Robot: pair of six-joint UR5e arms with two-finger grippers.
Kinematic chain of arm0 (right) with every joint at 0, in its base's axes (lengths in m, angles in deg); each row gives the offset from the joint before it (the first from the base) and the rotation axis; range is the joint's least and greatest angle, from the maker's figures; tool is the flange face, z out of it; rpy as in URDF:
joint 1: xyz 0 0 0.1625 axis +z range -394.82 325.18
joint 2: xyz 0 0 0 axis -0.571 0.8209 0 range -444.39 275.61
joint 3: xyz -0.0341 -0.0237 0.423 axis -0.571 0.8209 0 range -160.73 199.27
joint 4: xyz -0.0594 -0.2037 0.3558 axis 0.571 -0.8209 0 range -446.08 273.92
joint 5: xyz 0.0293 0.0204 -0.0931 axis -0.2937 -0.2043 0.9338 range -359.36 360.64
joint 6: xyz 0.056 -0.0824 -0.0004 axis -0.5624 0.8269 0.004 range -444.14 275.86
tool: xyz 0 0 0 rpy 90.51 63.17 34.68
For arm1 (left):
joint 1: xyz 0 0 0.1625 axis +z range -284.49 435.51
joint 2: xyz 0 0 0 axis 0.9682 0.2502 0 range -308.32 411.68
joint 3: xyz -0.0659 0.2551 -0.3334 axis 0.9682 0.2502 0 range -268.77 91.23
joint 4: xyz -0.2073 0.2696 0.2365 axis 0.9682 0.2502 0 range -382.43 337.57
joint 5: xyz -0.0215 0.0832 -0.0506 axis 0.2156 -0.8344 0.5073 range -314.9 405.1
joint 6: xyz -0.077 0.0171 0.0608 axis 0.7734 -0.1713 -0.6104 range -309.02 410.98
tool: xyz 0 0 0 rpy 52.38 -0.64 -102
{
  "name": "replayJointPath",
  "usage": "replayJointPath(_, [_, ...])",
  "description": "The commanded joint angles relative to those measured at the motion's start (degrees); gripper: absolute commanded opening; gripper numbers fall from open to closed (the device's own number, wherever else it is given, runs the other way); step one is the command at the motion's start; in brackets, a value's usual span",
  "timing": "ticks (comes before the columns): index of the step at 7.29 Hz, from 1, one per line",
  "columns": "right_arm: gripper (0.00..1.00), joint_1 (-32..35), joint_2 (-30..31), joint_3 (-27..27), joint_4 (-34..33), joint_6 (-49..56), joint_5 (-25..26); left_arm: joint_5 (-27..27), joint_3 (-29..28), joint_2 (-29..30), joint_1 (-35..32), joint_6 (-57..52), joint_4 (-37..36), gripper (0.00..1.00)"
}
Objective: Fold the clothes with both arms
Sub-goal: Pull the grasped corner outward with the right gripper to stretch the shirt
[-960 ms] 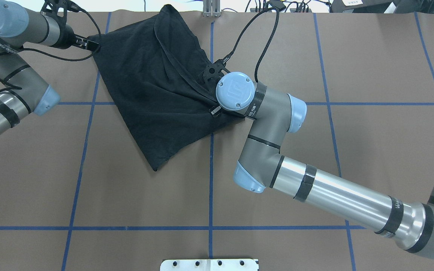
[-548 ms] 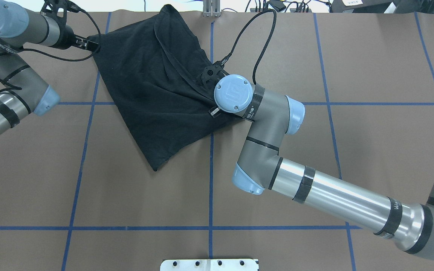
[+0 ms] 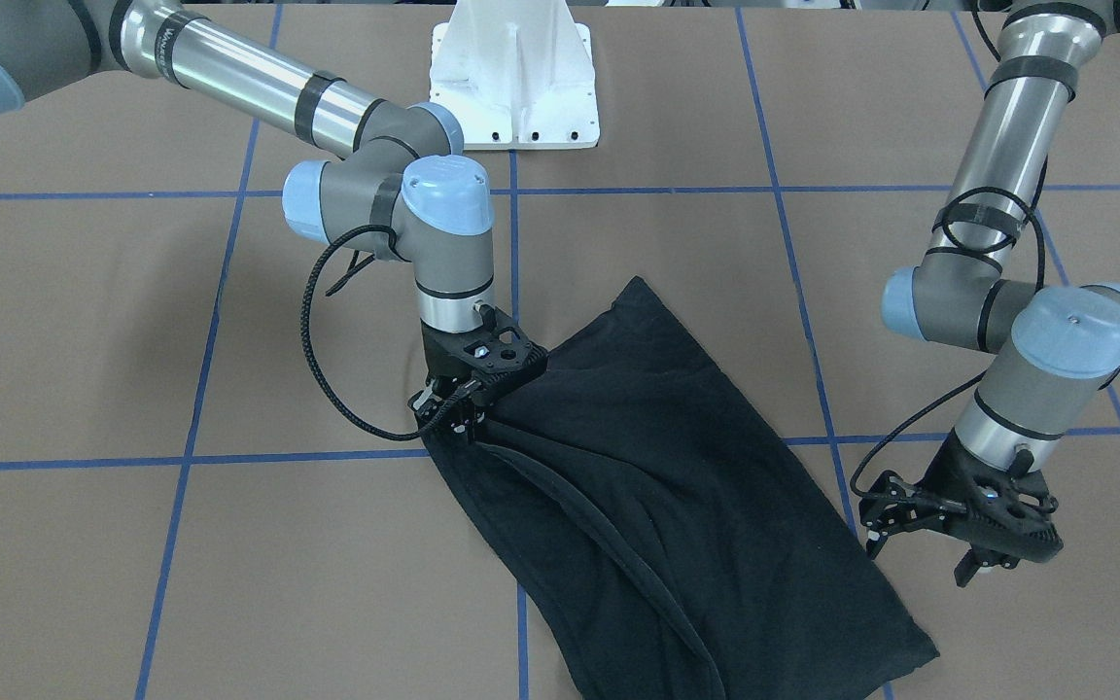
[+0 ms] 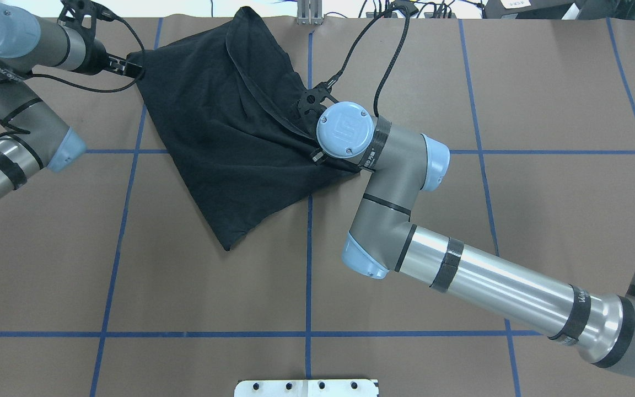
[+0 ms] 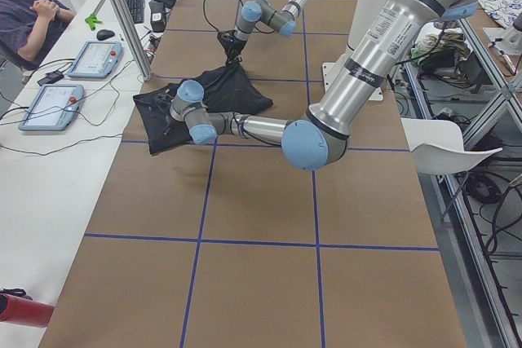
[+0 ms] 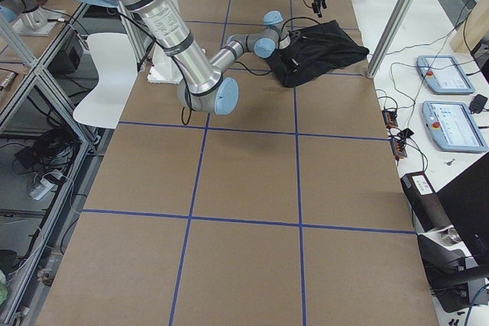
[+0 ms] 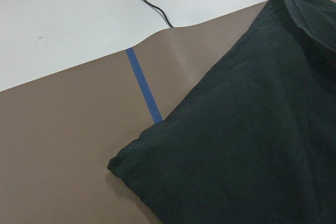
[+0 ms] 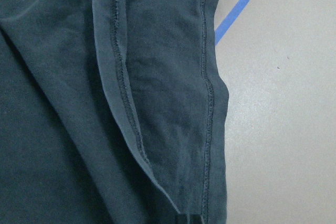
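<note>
The T-shirt (image 4: 224, 138) was laid on the table (image 4: 185, 286); the right gripper (image 3: 453, 418) was set at its 3 o'clock, the left gripper (image 4: 130, 67) at 10 o'clock.

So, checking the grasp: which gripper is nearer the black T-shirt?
Right. The right gripper touches a corner of the black T-shirt; the left gripper hangs off another corner, apart.

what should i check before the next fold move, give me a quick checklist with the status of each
1. Right gripper pinching the T-shirt hem: ok, cloth draws up to it.
2. Left gripper holding cloth: not ok, open, beside the T-shirt's loose corner.
3. T-shirt inside the brown mat: not ok, one end passes its far edge.
4. Cloth lying flat: not ok, loose folds run across it.
5. Grippers clear of each other: ok, far apart.
</note>
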Motion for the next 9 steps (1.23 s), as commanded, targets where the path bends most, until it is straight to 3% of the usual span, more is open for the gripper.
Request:
replayJointPath(1, [0.0,-0.2,0.2,-0.3,0.0,-0.2,0.0,0.0,0.0,0.0,0.0,0.0,0.0,1.0])
replayJointPath(4, [0.0,0.5,2.8,-2.7,0.0,-1.0,-0.1,0.0,0.0,0.1,0.0,0.0,0.0,1.0])
replayJointPath(7, [0.0,0.3,17.7,-17.7,-0.1,-5.5,-0.6,0.0,0.2,0.1,0.2,1.0,0.1,1.0])
replayJointPath(9, [0.0,-1.2,19.6,-19.2,-0.1,-9.1,-0.7,0.0,0.4,0.1,0.3,1.8,0.1,1.0])
